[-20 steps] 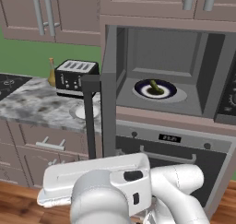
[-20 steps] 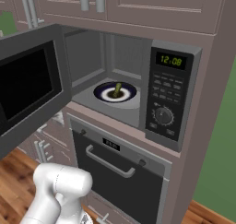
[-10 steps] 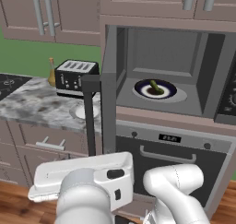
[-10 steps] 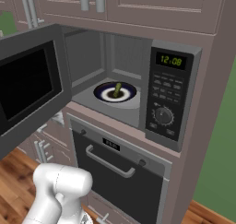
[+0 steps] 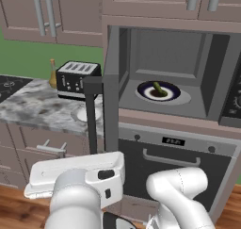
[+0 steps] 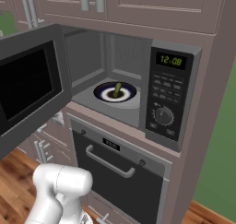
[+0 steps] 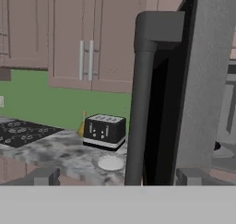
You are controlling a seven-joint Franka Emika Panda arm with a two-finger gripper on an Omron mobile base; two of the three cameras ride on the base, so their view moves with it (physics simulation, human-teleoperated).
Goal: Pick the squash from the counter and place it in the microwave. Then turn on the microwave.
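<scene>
Marble counter [image 5: 33, 111] sits on the left with the black toaster [image 5: 76, 78] and a small white plate [image 5: 87, 113]. Next comes the microwave door [image 5: 111, 89], swung wide open. The gripper [image 7: 117, 176] is in front of the door handle [image 7: 140, 103], wide open and holding nothing. Inside the microwave [image 6: 173, 96], the squash [image 5: 158, 89] lies on a dark plate [image 5: 170, 95]. That part looks done. Shutting the door and turning it on are left.

A home kitchen. Left of the gripper [image 7: 118, 176] sit a marbled counter [image 7: 55, 154] and toaster [image 7: 104, 131]; the microwave [image 6: 173, 94] and oven [image 6: 120, 172] are built in to its right.
</scene>
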